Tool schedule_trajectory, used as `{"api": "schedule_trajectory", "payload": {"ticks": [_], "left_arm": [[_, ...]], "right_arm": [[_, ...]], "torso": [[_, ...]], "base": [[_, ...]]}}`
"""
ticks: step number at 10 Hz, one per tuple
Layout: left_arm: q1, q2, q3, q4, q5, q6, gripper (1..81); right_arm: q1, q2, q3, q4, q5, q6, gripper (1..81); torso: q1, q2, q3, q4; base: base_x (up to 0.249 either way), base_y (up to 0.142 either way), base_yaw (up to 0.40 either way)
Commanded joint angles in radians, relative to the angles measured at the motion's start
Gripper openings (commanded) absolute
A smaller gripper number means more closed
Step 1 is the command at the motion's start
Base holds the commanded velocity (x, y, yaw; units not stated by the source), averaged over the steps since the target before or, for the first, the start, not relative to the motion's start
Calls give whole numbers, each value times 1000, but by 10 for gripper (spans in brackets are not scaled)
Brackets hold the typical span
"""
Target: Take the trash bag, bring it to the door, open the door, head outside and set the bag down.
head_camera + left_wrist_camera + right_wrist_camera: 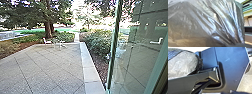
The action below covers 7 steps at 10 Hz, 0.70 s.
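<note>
The trash bag (199, 22), shiny and partly see-through, spreads broadly across the left wrist view. Its folds draw together at my left gripper (235, 44), which is shut on it. In the right wrist view, the bag (181, 63) shows as a pale, crinkled bulge with a dark gathered edge, beyond the robot's jointed bar. How my right gripper stands cannot be made out. The glass door (132, 55) stands at the right of the head view, its green edge running up and down beside the opening onto the yard.
Paving (50, 65) stretches ahead and left, with a pale stone border (88, 67) along its right side. Bushes (97, 41) grow beyond that border. Farther off stand a white chair (47, 41) and a big tree (48, 27).
</note>
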Motion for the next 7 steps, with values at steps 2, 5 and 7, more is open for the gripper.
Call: {"api": "schedule_trajectory", "payload": {"ticks": [2,5,7], "left_arm": [[-56,4,6,3,57,7,10],[-56,4,6,3,59,7,10],[-56,4,6,3,59,7,10]], "right_arm": [[40,15,15,-18,-65,-22,811],[40,15,15,-18,-65,-21,811],[40,15,15,-18,-65,-22,811]], "torso": [[1,0,0,0],[2,1,-1,0],[2,1,-1,0]], "base": [[127,0,0],[127,0,0],[127,0,0]]}}
